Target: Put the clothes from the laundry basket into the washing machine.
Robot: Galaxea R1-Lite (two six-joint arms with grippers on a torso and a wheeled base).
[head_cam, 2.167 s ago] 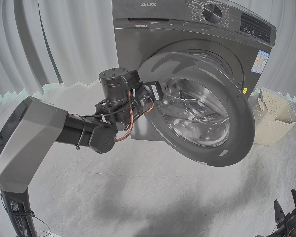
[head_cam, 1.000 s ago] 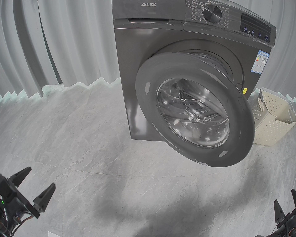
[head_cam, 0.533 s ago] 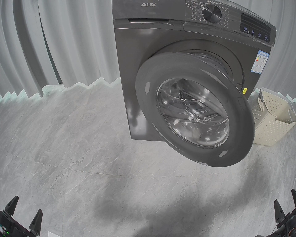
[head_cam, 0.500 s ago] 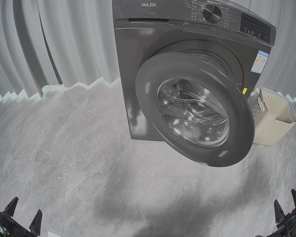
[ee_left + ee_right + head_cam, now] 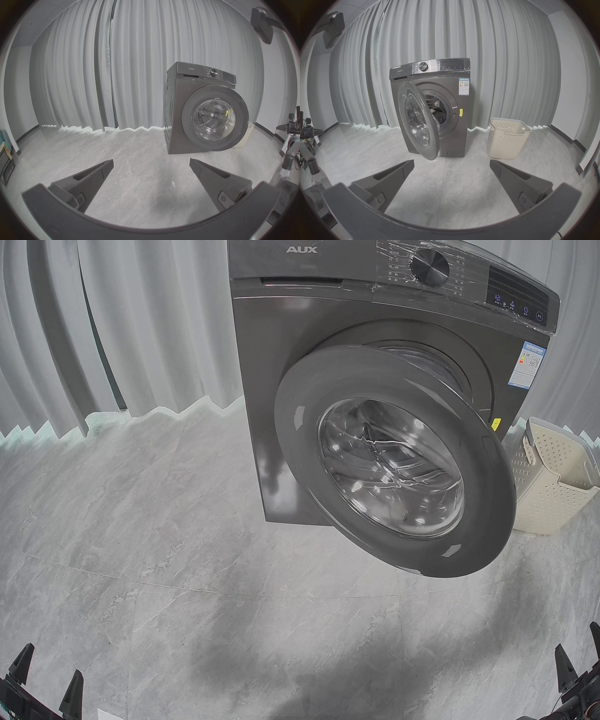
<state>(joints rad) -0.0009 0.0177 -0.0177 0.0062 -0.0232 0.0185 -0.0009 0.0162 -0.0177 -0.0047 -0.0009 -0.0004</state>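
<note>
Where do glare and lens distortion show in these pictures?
Head view: bright reflections streak the round glass window of the dark grey washing machine door. Both wrist views: the fisheye lens bows the pale pleated curtains and blackens the corners.

Dark grey metal washing machine (image 5: 281,334), cream hole-dotted plastic laundry basket (image 5: 550,490), grey-veined marble floor (image 5: 156,521), white pleated curtains (image 5: 156,321).
</note>
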